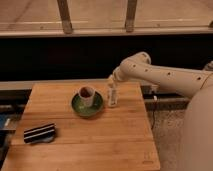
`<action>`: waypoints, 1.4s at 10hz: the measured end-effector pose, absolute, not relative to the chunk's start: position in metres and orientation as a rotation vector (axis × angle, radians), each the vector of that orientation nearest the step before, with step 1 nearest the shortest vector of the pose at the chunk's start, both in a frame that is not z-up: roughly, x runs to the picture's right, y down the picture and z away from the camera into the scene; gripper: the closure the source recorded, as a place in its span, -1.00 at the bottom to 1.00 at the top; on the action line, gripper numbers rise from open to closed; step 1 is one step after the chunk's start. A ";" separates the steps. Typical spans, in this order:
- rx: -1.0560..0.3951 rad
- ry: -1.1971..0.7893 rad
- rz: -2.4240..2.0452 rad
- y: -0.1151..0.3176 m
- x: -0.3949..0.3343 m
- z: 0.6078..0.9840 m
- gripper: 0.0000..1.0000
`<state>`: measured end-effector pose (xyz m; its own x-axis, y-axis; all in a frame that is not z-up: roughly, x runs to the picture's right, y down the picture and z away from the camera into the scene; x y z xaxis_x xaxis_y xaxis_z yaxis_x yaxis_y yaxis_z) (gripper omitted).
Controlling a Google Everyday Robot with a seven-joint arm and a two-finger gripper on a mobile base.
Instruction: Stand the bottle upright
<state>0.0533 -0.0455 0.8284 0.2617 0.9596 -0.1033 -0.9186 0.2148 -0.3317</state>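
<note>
**Bottle standing beside the green dish, gripper sitting at its top**

Closest in, the robot's pale body (200, 134) is filling the right edge of the view. Next, the wooden table (90, 147) is spreading out below us, showing a small mark (146, 160) near its front right corner that is too small to read.

Over on the near left, a black object with pale stripes (39, 132) is lying flat on the boards.

Moving up to mid-table, a green dish (78, 108) is carrying a white cup (87, 95) with something dark inside. Just beside the dish, on its right, the bottle (113, 98) is standing upright on the wood, pale and slim, near the table's far right corner. Any label on it is too blurred to read.

The gripper (111, 82) is sitting right at the bottle's top, pointing down. The claw is shut, but I cannot tell whether it is clenched on the bottle.

Behind it, the cream arm (165, 75) is reaching in from the right, bending at a rounded joint above the table's far edge.

Furthest back, a dark wall band (60, 57) is running across, with a pale rail (100, 31) above it.
</note>
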 end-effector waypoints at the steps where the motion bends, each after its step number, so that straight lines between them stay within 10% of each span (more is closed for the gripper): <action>1: -0.359 -0.139 1.313 -0.044 0.054 0.830 1.00; 3: -0.365 -0.145 1.314 -0.041 0.051 0.831 0.93; 11: -0.384 -0.156 1.312 -0.030 0.050 0.826 -0.55; 14: -0.392 -0.156 1.304 -0.028 0.047 0.825 -0.60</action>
